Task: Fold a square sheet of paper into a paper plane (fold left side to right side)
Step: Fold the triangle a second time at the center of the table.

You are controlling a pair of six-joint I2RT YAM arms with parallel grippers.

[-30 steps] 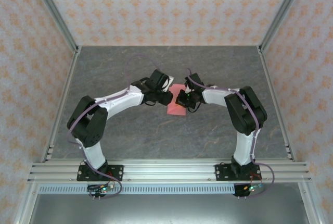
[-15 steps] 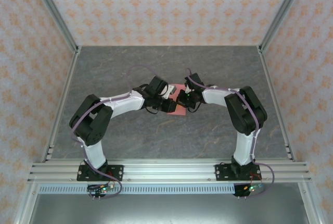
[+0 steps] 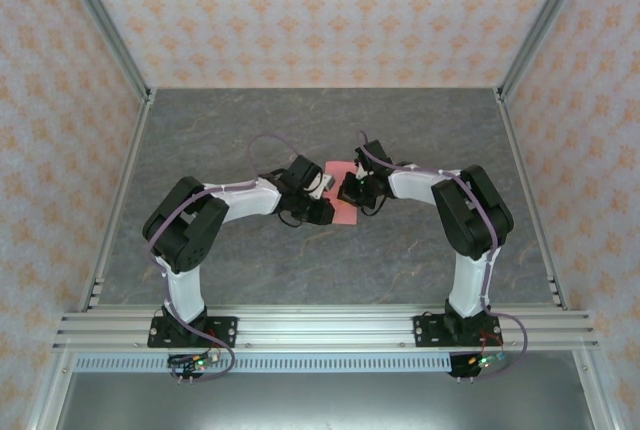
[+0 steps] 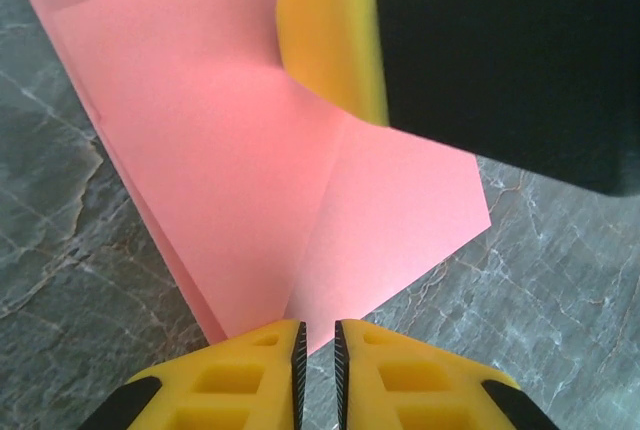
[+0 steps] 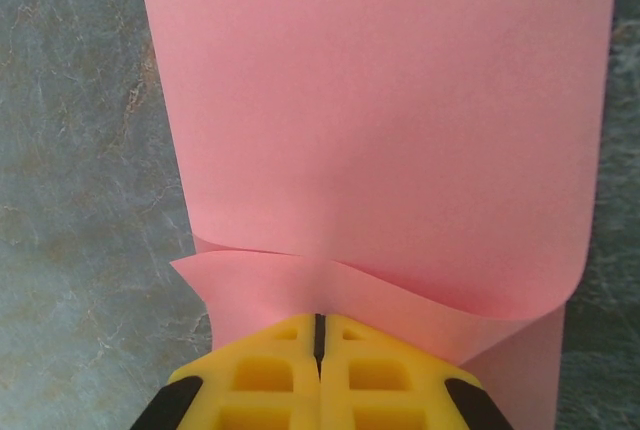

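Observation:
The square sheet of paper lies half-folded on the grey table between my two arms. In the right wrist view the salmon-pink paper curls up and over, and my right gripper is shut on its near edge. In the left wrist view the paper shows a diagonal crease. Its pointed corner reaches the mouth of my left gripper, whose jaws stand a narrow gap apart with the table showing between them. From above, the left gripper and the right gripper nearly meet over the sheet.
The right gripper's yellow finger and its black body hang close over the sheet's far right. Bare grey table surrounds the paper, with patterned walls and metal frame posts at the sides.
My left gripper has slid nearer along the sheet's left side to its near corner, and its jaws have narrowed. The right gripper has held still, shut on the paper.

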